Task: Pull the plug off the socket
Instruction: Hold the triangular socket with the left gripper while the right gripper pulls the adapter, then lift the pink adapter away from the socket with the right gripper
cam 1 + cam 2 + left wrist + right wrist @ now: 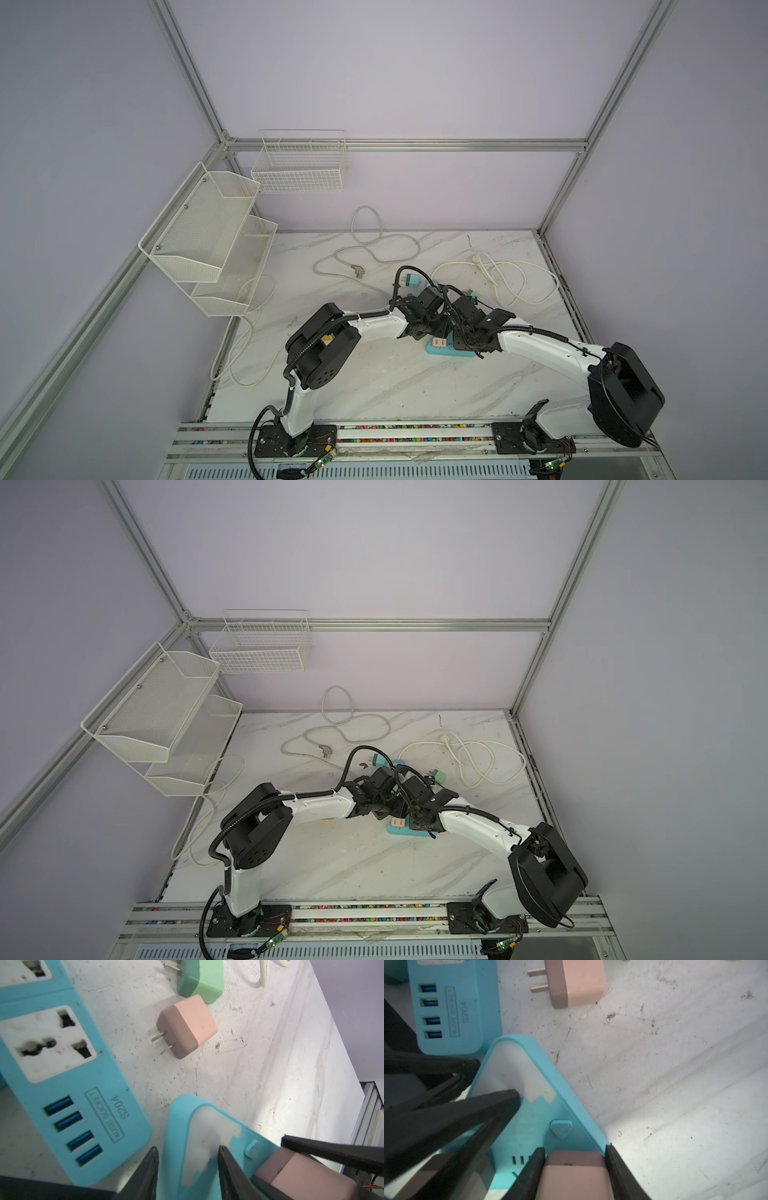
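Right gripper is clamped on the pink plug, one jaw flat on each side. The plug sits in the teal strip near its end, just past the triangle button. It looks fully seated, not out yet. Left gripper is nipped over the strip's rounded end, with one finger on the white face and the other outside the wall. In both top views the two wrists crowd over the strip.

Risks as I read it:
- Your left hold is shallow and on smooth plastic. If it slips, the strip rises with the plug and nothing separates.
- Pull off the prong axis and the prongs bind or bend. Go straight out of the face.
- The plug's sides are smooth, so the jaws may slide off under load. The outer jaw tip sits right at the strip's rim and could snag it.
- When it pops free, the jerk could drive the wrists together. It could also knock the second strip and the loose pink plug lying just beside on the table.
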